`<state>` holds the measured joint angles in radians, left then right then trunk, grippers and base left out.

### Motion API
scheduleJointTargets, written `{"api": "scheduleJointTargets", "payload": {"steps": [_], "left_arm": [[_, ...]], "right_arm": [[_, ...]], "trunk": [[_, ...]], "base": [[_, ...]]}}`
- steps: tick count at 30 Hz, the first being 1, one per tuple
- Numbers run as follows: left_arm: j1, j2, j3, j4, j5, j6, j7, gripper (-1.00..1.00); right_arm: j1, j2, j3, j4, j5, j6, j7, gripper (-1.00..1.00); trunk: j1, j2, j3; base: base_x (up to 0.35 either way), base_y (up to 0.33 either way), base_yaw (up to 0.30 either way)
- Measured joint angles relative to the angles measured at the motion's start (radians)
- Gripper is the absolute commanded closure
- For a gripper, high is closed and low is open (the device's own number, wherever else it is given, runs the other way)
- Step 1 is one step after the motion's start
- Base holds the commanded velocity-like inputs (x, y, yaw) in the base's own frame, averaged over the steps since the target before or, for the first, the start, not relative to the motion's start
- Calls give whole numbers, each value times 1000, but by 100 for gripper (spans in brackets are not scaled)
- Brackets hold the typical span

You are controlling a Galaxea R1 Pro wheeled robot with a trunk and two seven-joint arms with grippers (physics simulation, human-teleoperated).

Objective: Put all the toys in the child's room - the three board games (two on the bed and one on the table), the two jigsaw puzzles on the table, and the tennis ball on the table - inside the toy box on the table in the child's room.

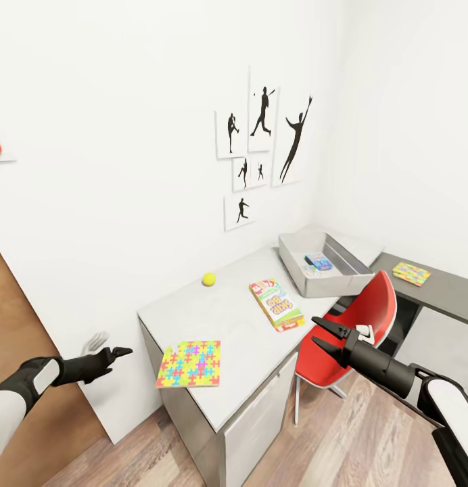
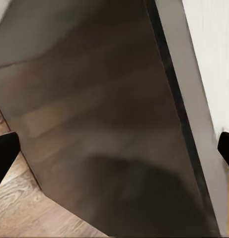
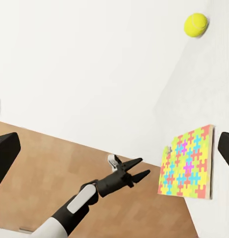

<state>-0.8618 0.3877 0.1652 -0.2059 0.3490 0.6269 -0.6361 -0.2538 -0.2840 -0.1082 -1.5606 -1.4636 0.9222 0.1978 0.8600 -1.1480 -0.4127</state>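
Toy box [image 1: 326, 279]: pale grey bin, flared rim; both end effectors, left [image 1: 119, 352], right [image 1: 323, 334], released, empty

both arms are built in white and black sections. the left arm [image 1: 21, 392] has a white forearm shell, a black wrist with a pale grey oval panel, and a slim black gripper [image 1: 115, 354] with pointed fingers; a small pale grey part is seen just behind them. the right arm [image 1: 423, 396] has a rounded white shell, a black cylindrical wrist, a small white block near the gripper base, and a black gripper [image 1: 324, 334] whose tapered fingers are ridged on the inner faces.
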Motion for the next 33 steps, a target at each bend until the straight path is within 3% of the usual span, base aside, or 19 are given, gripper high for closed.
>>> {"api": "scheduleJointTargets", "payload": {"steps": [4, 8, 14, 22, 33], "left_arm": [[7, 12, 3, 7, 4, 5, -178, -100], [20, 17, 4, 9, 3, 5, -259, -100], [27, 23, 5, 9, 3, 7, -330, -100], [41, 27, 5, 9, 2, 11, -419, -100], [75, 27, 5, 9, 2, 27, -522, -100]], "right_arm": [[0, 1, 0, 0, 16, -1, -3, -100], [0, 2, 0, 0, 53, -1, -3, -100], [0, 2, -1, 0, 81, -1, -4, -100], [0, 2, -1, 0, 87, -1, -4, -100], [0, 3, -1, 0, 88, -1, -4, -100]], "trunk": [[0, 0, 0], [0, 0, 0], [0, 0, 0], [0, 0, 0], [42, -77, -35]], "base": [[0, 0, 0], [0, 0, 0], [0, 0, 0], [0, 0, 0], [0, 0, 0]]}}
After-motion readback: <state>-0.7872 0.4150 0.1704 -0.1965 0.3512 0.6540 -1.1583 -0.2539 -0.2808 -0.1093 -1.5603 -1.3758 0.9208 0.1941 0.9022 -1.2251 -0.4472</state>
